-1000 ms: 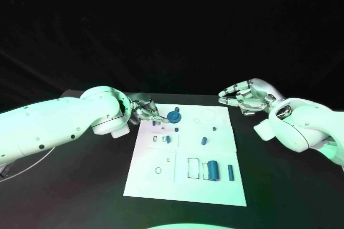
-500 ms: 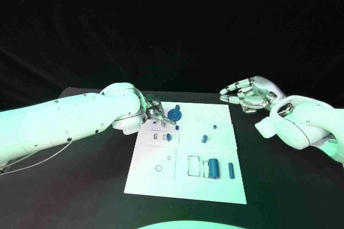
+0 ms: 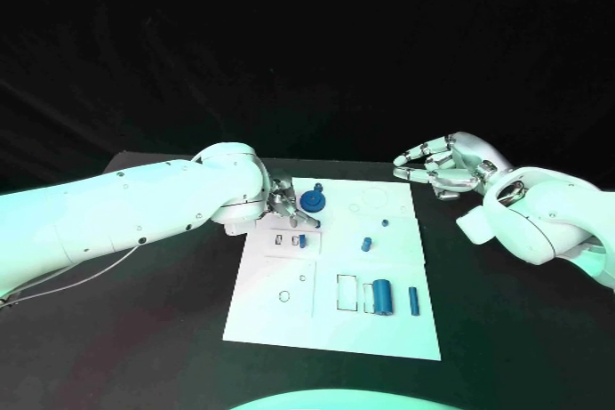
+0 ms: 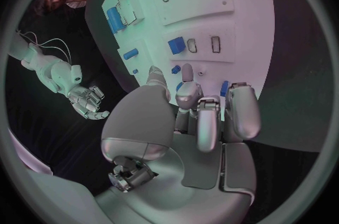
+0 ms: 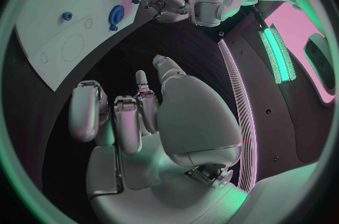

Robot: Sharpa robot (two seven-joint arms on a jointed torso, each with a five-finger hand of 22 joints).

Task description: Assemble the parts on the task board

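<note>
The white task board [image 3: 336,325] lies mid-table. At its far left corner stands a blue gear-like part [image 3: 314,203]. My left hand [image 3: 287,206] reaches in from the left, fingertips over a small blue part just in front of the gear. In the left wrist view, blue shows between the fingers [image 4: 199,101] of my left hand [image 4: 201,114]; a grip is not clear. A thick blue cylinder [image 3: 382,297] and a slim one [image 3: 412,298] lie on the near right. Small blue parts [image 3: 365,245] sit mid-board. My right hand [image 3: 441,168] hovers off the far right corner, loosely curved, holding nothing.
Empty outlined slots [image 3: 346,295] and a ring mark [image 3: 284,296] lie on the board's near half. From the right wrist, the board [image 5: 50,26], the gear [image 5: 116,12] and my left hand [image 5: 164,3] appear beyond my right hand [image 5: 134,117]. Black table [image 3: 141,339] surrounds the board.
My left hand has slid right across the board's far left corner until its fingertips are over the small blue part in front of the blue gear. The gear and my right hand have stayed in place.
</note>
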